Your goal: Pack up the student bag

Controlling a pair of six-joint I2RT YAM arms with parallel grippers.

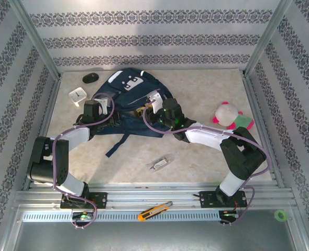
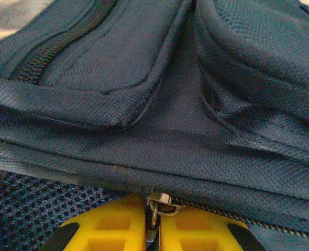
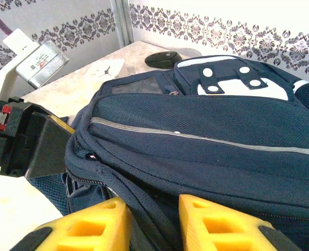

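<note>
Here, navy student bag [image 1: 125, 104], lying flat, white patch [image 1: 129, 82], thin grey stripe [image 3: 196, 137]

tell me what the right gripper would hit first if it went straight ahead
The student bag. The right gripper points straight into its navy side, and a fold of fabric sits between the fingers, so there looks to be almost no free travel.

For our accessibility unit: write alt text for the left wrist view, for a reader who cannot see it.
The left gripper, with yellow fingers, pinches a metal zipper pull on a navy backpack, seen close up; blue mesh shows at lower left.
</note>
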